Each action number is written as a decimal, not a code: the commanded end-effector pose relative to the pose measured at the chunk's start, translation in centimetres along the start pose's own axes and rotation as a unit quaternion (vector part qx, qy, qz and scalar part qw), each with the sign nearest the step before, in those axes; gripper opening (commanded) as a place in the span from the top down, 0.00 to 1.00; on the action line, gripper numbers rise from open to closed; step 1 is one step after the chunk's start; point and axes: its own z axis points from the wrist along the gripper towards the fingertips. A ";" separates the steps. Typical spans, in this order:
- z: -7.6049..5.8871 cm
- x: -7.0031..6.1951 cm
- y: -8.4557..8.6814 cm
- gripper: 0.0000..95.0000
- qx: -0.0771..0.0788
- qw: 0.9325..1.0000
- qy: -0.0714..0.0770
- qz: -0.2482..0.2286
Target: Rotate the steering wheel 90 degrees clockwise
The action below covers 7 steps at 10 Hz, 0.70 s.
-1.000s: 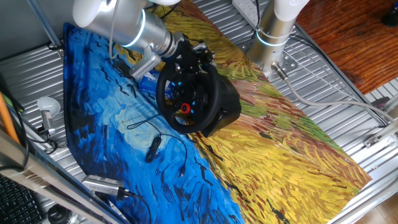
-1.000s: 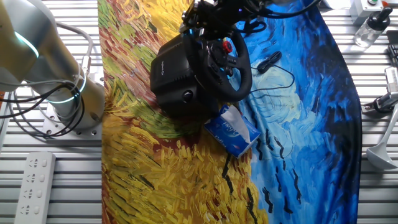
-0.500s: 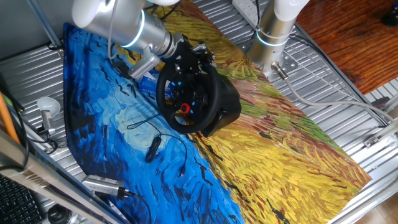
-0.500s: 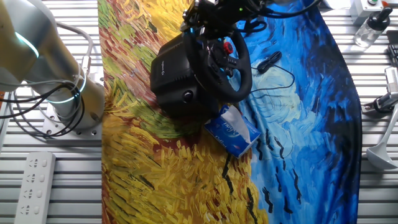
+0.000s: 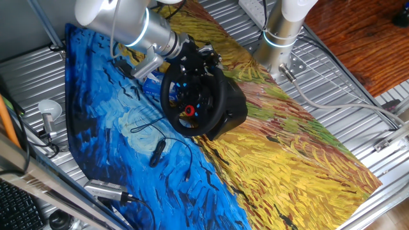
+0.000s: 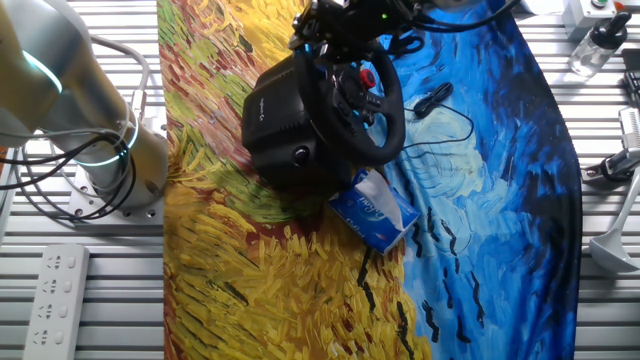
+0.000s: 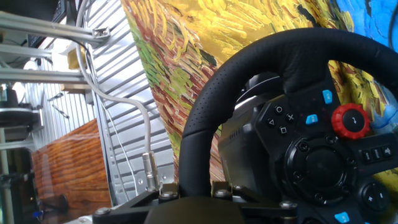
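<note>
1. The steering wheel (image 5: pixel 193 97) stands near the middle of the table on a painted cloth (image 5: pixel 300 160), where the blue half meets the yellow half. Its black rim is tilted and faces the blue side.
2. Its bulky black base (image 6: pixel 283 120) sits behind the rim on the yellow part of the cloth.
3. In the hand view the thick rim (image 7: pixel 205 118) arcs across the frame, and the hub shows a red knob (image 7: pixel 350 121) beside small blue buttons (image 7: pixel 326 96).
4. The gripper (image 5: pixel 192 54) is at the top of the rim, on the side nearest the silver arm (image 5: pixel 128 25). It appears to be clamped on the rim, though the fingers are dark against the dark wheel and the contact itself is hard to make out.
5. A blue tissue pack (image 6: pixel 373 210) lies on the cloth, touching or just beside the lower edge of the wheel.
6. A thin black cable (image 5: pixel 156 144) with a small inline pod lies on the blue cloth near the wheel, apart from it.
7. A white power strip (image 6: pixel 55 290) lies on the ribbed metal table (image 6: pixel 90 330), well apart from the wheel.
</note>
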 end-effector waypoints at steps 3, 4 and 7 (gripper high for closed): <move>0.2 -0.2 -0.1 1.00 0.000 1.000 -0.007 0.010; 0.2 -0.2 -0.1 1.00 -0.001 1.000 -0.008 0.009; 0.3 -0.3 0.0 1.00 -0.001 1.000 -0.008 0.012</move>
